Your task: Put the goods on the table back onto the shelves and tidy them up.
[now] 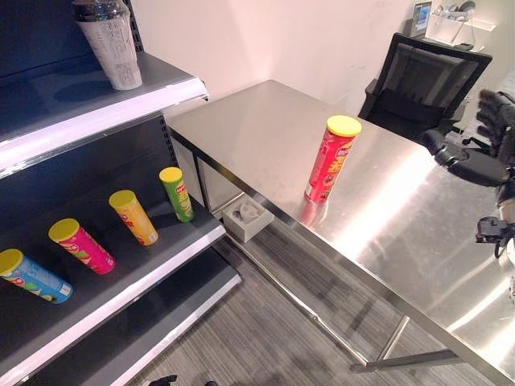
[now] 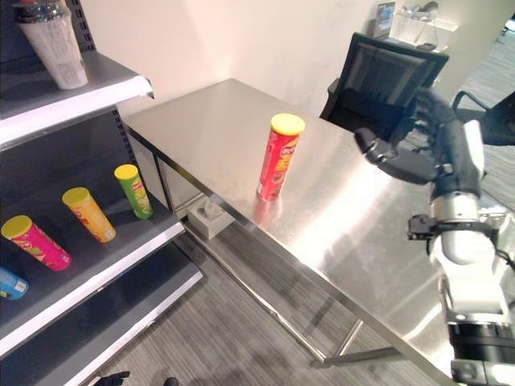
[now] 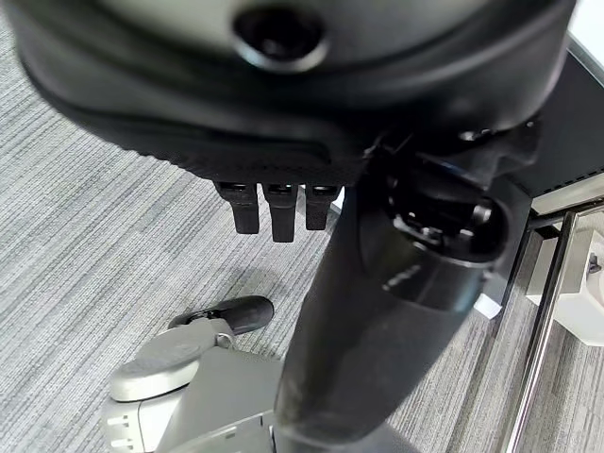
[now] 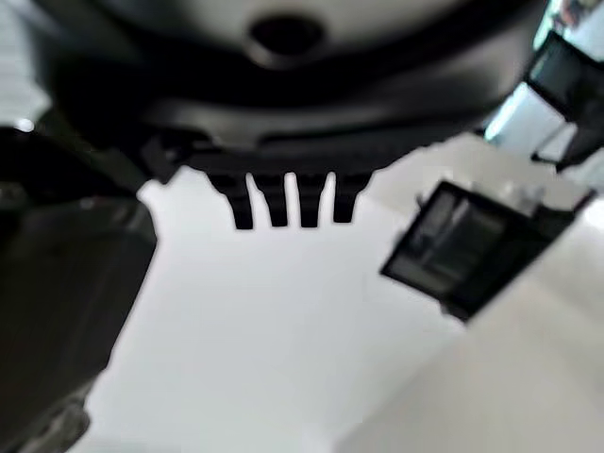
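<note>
Standing red can [image 1: 331,159] on table [image 1: 265,137] – right hand [image 2: 418,153] open-fingered

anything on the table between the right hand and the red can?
No. Bare steel table lies between the right hand, raised above the table's far side, and the upright red can. Both eye views show it.

We count five snack tubes: one red tube [image 1: 331,159] upright on counter [image 1: 418,217]; four on middle shelf [image 1: 153,257], namely green tube [image 1: 176,193], orange tube [image 1: 133,216], pink tube [image 1: 80,245], blue tube [image 1: 34,276]. We count one lidded cup [image 1: 110,42] on top shelf [image 1: 96,112], two office chairs [image 1: 418,80], one small box [image 1: 246,217] on floor.
</note>
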Controlling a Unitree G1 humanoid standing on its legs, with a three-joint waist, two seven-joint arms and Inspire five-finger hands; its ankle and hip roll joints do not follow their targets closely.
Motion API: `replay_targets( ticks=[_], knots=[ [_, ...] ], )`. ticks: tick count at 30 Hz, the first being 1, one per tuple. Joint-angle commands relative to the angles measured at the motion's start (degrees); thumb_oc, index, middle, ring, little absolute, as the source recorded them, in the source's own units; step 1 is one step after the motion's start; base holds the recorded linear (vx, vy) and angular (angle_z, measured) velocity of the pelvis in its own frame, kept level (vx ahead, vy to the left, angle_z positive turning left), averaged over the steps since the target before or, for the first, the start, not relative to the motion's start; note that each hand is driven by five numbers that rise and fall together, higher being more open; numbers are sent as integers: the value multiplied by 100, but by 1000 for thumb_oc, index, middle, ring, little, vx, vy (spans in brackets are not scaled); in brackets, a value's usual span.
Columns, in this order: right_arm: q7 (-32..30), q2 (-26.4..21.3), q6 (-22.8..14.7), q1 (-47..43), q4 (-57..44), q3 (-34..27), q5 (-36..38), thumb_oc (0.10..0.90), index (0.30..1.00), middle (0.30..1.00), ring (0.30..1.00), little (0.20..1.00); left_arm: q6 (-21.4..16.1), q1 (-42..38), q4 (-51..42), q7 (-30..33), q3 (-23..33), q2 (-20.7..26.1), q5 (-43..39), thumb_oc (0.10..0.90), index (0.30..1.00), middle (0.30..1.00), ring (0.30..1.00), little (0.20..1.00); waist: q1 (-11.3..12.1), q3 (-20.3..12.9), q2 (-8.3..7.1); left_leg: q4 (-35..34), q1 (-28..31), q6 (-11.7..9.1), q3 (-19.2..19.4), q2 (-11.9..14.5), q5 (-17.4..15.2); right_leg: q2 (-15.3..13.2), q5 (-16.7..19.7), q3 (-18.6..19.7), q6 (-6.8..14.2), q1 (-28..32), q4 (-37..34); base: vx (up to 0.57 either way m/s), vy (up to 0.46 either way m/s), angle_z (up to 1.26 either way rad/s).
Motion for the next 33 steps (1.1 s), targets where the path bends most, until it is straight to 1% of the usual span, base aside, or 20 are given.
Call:
replay_targets(
  ticks=[1,8,17,19,21,23,26,29,33],
  knots=[
    [-57,-687,-275,-770,-55,-75,-54,800,900,900,900,900,-124,-197,-53,-44,-412,265,116,800,900,900,900,900,268,-250,-106,14,31,-60,196,179,-348,-317,-223,-84,407,102,50,5,32,0],
    [-124,-641,-121,-1001,67,284,-481,800,900,900,900,900,-125,-194,-9,10,-433,304,235,800,900,900,900,900,327,-201,-110,14,-14,-25,168,104,-360,-392,-167,-139,432,90,50,2,27,1],
    [-223,-616,-29,-1379,176,657,-617,800,900,900,900,900,-120,-181,-25,41,-501,323,218,800,900,900,900,900,429,-179,-167,14,-113,-10,92,36,-352,-464,-113,-227,453,71,50,10,17,5],
    [-287,-651,15,-1617,288,859,-781,800,900,900,900,900,-127,-184,-69,46,-563,327,216,800,900,900,900,900,498,-159,-200,14,-137,-7,49,28,-355,-482,-106,-268,457,78,50,23,-3,10],
    [-303,-654,19,-1709,327,938,-793,800,900,900,900,900,-125,-170,-64,44,-576,317,229,800,900,900,900,900,504,-156,-203,14,-138,-3,39,23,-358,-485,-106,-272,456,82,50,22,-1,6],
    [-341,-658,42,-2064,540,1227,-792,800,900,900,900,900,-120,-130,-91,48,-640,347,249,800,900,900,900,900,570,-146,-217,14,-145,1,22,12,-352,-487,-114,-295,454,94,50,34,4,2],
    [-393,-678,73,-2294,701,1401,-840,800,900,900,900,900,-119,-119,-91,61,-650,347,234,800,900,900,900,900,589,-139,-220,14,-153,5,6,5,-348,-486,-113,-304,455,90,50,0,0,0],
    [-396,-697,122,-2612,926,1702,-848,800,900,900,900,900,-119,-121,-110,123,-634,364,172,800,900,900,900,900,633,-135,-233,14,-161,12,-29,-8,-349,-499,-119,-319,454,111,50,21,1,4],
    [-377,-723,187,-2799,1091,1924,-932,800,900,900,900,900,-126,-110,-128,162,-673,325,139,800,900,900,900,900,661,-137,-231,14,-120,32,-108,-49,-377,-517,-136,-381,450,201,50,26,1,11]
  ],
)
